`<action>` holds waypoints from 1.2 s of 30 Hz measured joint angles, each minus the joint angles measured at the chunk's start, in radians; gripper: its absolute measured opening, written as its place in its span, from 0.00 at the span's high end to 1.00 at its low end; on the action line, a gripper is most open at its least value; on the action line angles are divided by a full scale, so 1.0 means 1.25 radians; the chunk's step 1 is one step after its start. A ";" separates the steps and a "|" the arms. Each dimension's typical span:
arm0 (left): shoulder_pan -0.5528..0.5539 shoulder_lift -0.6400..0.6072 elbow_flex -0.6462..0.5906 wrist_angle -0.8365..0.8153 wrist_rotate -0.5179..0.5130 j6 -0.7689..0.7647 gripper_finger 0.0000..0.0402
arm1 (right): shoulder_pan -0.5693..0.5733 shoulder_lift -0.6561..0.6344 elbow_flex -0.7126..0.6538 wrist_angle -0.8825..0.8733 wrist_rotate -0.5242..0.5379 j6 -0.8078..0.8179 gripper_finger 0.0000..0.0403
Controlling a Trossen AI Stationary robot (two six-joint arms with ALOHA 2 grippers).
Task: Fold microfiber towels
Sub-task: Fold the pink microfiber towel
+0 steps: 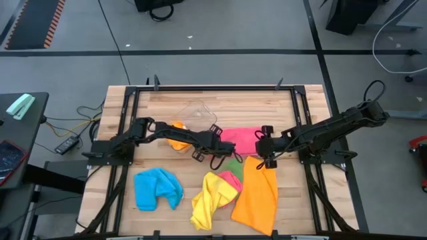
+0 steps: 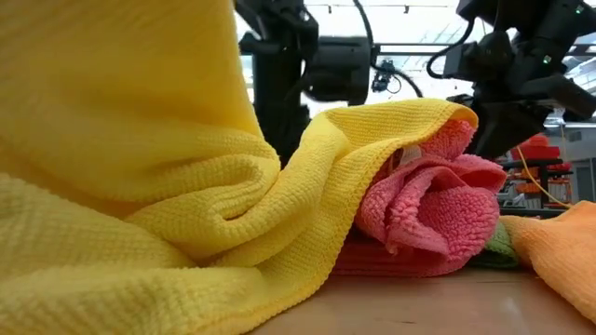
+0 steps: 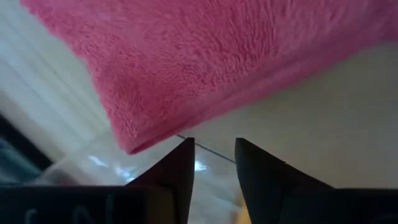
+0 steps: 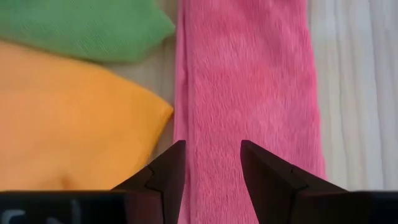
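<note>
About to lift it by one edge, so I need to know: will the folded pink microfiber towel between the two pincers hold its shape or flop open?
The folded pink microfiber towel will probably droop and unfold: the other cloths lie in soft crumpled heaps. Its fluffy pile should grip rather than slip. It looks light and may drag when pushed.

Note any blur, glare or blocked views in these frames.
Low view: yellow towel fills the near field, soft-focused, bright backlight behind. Left wrist view: pink towel close and blurred, glare on the clear tub. High view: evenly lit, sharp.

Roughly seven towels, one tub
</note>
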 joint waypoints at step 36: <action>-0.043 -0.002 -0.078 0.146 -0.066 0.463 0.47 | 0.013 0.000 0.000 0.133 0.012 -0.042 0.60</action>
